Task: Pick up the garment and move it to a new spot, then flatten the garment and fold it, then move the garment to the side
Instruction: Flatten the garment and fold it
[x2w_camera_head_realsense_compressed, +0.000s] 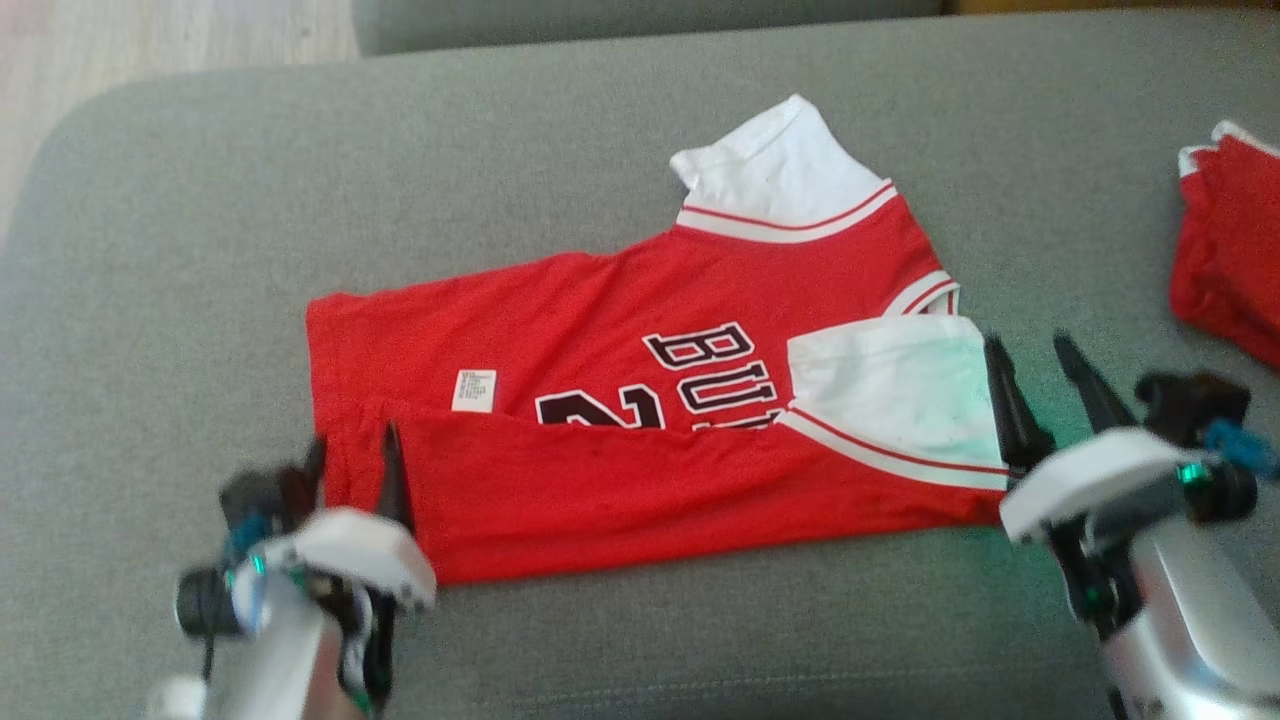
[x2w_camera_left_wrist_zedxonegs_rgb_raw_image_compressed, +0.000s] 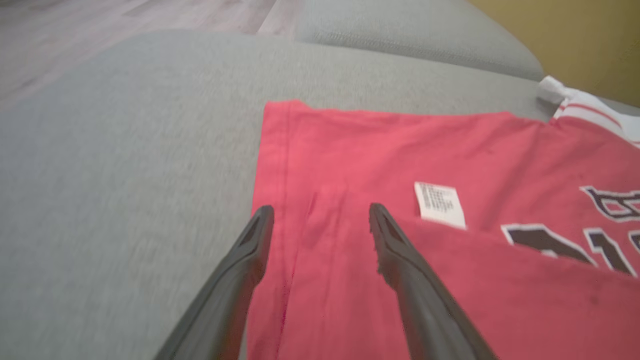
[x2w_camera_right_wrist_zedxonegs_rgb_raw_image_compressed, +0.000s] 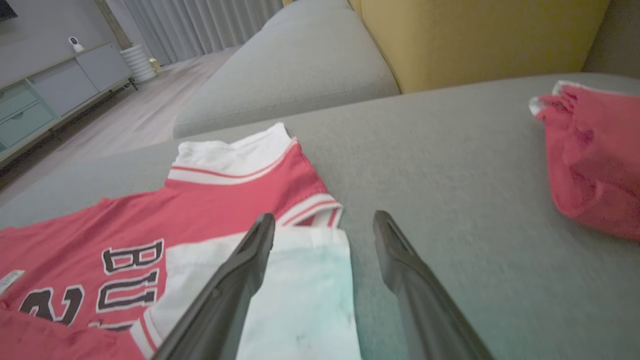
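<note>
I see the jersey (x2w_camera_head_realsense_compressed: 560, 330) lying flat on the grey cushion (x2w_camera_head_realsense_compressed: 200, 250). Its near long edge is folded up over the lower part of the black lettering, and the white tag (x2w_camera_head_realsense_compressed: 475, 390) sits just above the fold. My left end effector (x2w_camera_head_realsense_compressed: 354, 438) hangs open at the hem corner, one finger over red cloth and the other at the hem's edge. My right end effector (x2w_camera_head_realsense_compressed: 1027, 342) is open and empty, one finger over the folded white sleeve (x2w_camera_head_realsense_compressed: 890, 385) and the other over bare cushion. A second red cloth (x2w_camera_head_realsense_compressed: 1235, 240) lies well apart on the right.
</note>
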